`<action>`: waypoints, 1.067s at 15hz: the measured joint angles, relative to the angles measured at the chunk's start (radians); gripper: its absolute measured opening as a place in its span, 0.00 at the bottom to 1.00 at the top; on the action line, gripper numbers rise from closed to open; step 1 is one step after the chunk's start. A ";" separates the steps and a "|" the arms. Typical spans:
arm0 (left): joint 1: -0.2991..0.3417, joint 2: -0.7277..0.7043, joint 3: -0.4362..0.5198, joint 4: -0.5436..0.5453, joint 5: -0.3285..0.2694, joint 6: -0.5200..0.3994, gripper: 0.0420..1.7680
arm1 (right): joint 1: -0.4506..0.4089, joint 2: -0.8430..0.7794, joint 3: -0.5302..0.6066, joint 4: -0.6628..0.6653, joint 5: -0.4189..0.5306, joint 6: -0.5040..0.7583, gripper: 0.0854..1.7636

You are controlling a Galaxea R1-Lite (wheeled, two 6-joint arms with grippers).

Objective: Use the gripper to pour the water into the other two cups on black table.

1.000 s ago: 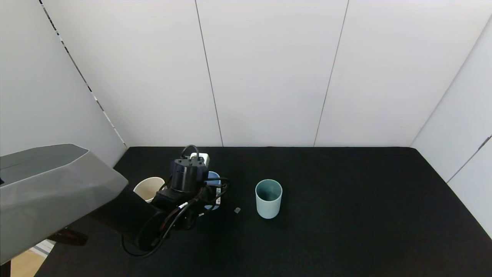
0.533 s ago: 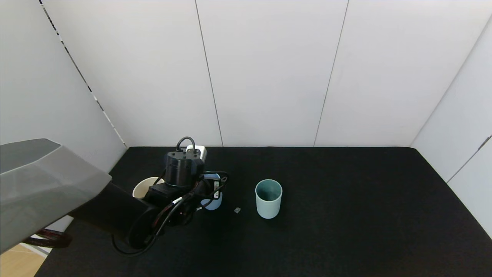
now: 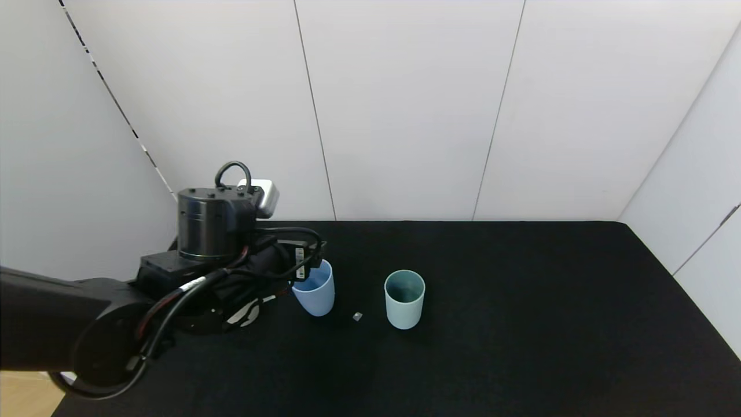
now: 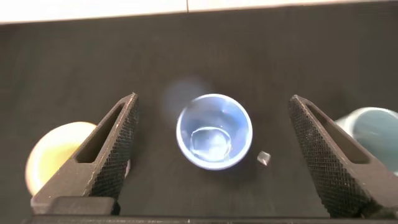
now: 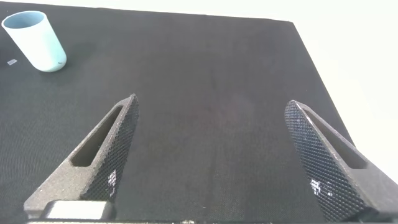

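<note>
My left gripper (image 4: 213, 98) is open and empty, hovering above the light blue cup (image 4: 214, 131), which stands on the black table (image 3: 521, 318) with clear water in its bottom. In the head view the raised left arm (image 3: 217, 231) is just left of the blue cup (image 3: 314, 294). The beige cup (image 4: 53, 155) shows partly behind one finger, and the mint green cup (image 4: 373, 127) behind the other. The mint cup (image 3: 404, 298) stands right of the blue one; the beige cup is hidden by the arm in the head view. My right gripper (image 5: 211, 101) is open over bare table.
A small grey cube (image 3: 357, 316) lies on the table between the blue and mint cups; it also shows in the left wrist view (image 4: 263, 158). White wall panels (image 3: 405, 116) close the table's back and sides. The mint cup shows far off in the right wrist view (image 5: 36, 41).
My left arm has risen almost straight up. The blue cup, half hidden by the gripper before, now stands mostly in view.
</note>
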 joint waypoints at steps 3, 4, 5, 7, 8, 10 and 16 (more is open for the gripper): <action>-0.004 -0.125 0.086 0.014 0.004 0.000 0.96 | 0.000 0.000 0.000 0.000 0.000 0.000 0.97; -0.004 -0.165 0.114 0.016 0.005 0.000 0.96 | 0.000 0.000 0.000 0.000 0.000 0.000 0.97; -0.004 -0.204 0.140 0.016 0.006 0.000 0.96 | 0.000 0.000 0.000 0.000 0.000 0.000 0.97; -0.005 -0.277 0.189 0.019 0.020 0.001 0.96 | 0.000 0.000 0.000 0.000 0.000 0.000 0.97; -0.004 -0.314 0.214 0.025 0.028 0.001 0.96 | 0.000 0.000 0.000 0.000 0.000 0.000 0.97; -0.004 -0.395 0.253 0.076 0.037 0.001 0.96 | 0.000 0.000 0.000 0.000 0.000 0.000 0.97; 0.113 -0.633 0.341 0.193 -0.033 0.004 0.97 | 0.000 0.000 0.000 0.000 0.000 0.000 0.97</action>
